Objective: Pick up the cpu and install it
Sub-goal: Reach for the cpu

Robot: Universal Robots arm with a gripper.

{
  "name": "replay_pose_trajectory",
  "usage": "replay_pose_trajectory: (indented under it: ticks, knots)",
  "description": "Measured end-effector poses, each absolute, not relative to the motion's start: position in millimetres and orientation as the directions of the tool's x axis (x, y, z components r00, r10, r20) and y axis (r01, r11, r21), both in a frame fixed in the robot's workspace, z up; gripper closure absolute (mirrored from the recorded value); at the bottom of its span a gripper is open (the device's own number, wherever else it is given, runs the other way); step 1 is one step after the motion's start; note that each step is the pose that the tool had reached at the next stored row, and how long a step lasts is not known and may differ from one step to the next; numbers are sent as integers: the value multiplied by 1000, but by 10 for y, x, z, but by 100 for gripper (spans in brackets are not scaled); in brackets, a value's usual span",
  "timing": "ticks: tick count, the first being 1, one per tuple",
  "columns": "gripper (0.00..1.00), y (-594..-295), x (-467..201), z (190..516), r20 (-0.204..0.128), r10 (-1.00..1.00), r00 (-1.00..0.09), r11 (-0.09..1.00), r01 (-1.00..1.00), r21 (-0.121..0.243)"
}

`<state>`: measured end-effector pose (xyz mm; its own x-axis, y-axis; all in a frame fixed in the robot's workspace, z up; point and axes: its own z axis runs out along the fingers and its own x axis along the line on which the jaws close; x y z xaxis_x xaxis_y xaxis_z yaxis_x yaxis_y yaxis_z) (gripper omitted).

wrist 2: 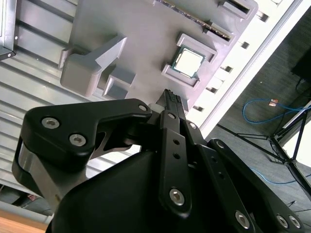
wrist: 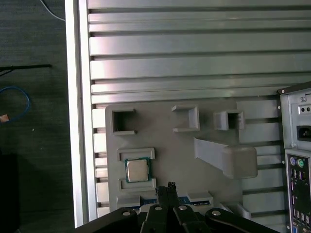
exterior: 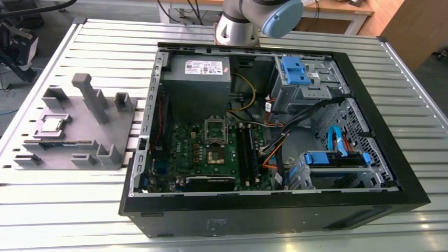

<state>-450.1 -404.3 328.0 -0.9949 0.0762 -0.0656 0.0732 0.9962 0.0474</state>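
Ribbed aluminium slats form the table, bright and grooved. Above it hangs the gripper, its black jointed fingers drawn tight together with nothing between them (matte links, silvery screw heads). In both wrist views the tips hover over a grey moulded fixture plate without touching it.

Close beyond the tips lies the cpu, a thin square with a pale metal lid and a green rim. It sits flat in a shallow pocket between two low grey lips, open from above. Blocky posts and a sloped fin rise from the same plate, apart from the chip. Past the plate runs the table's edge rail, then dark floor with a blue cable.

In the exterior view the plate sits at nine o'clock from the open black computer case, just beside it, toward the exterior view's left. Inside the case the green motherboard lies flat, with its dark square socket near the middle. Cables and blue drive brackets crowd the three o'clock side. At twelve o'clock stands the arm's pale base.
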Motion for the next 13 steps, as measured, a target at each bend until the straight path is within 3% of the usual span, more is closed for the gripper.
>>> replay_pose_trajectory:
  ticks: [13]
  knots:
    - [89,-4043,-4605,3223,-66,76,-995,996,73,48]
